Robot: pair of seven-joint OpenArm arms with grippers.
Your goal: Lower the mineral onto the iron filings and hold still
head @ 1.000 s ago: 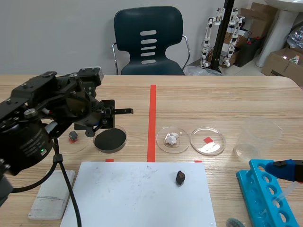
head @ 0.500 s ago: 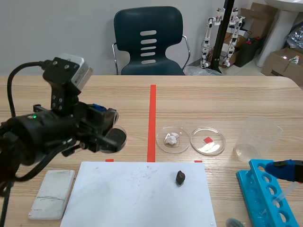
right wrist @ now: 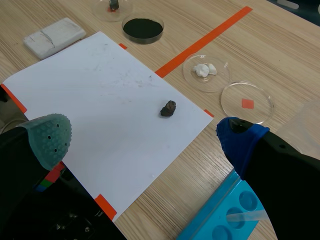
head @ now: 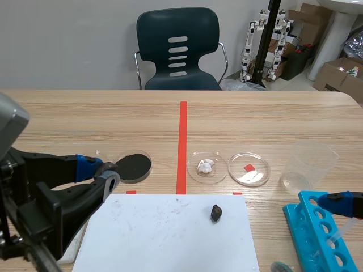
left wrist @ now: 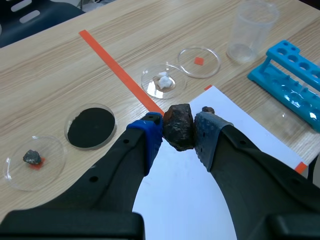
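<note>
The left gripper (left wrist: 178, 131) is clamped on the mineral (left wrist: 177, 125), a dark, lumpy, brownish-black stone pinched at the very tips between the blue pad (left wrist: 150, 131) and the grey pad (left wrist: 207, 132). In the wrist view it hangs over the edge of the white sheet (left wrist: 200, 180), while the shallow dish of iron filings (left wrist: 91, 127) lies ahead and off to the blue finger's side, well apart from it. The stone looks hard and rigid, probably dense for its size, with rough, uneven faces. The soft pads should bite well on such a surface, but an irregular lump held at the tips could pivot if bumped, so the present hold across its middle seems the right one, with its free end left bare to meet the filings. The filings are loose powder in a light dish, so a gentle, straight descent is likely safer than a firm press, which could scatter them or shove the dish. The right gripper (right wrist: 145, 140) is spread wide and holds nothing; it hangs over the near edge of the table, close to the blue rack (right wrist: 220, 220).
</note>
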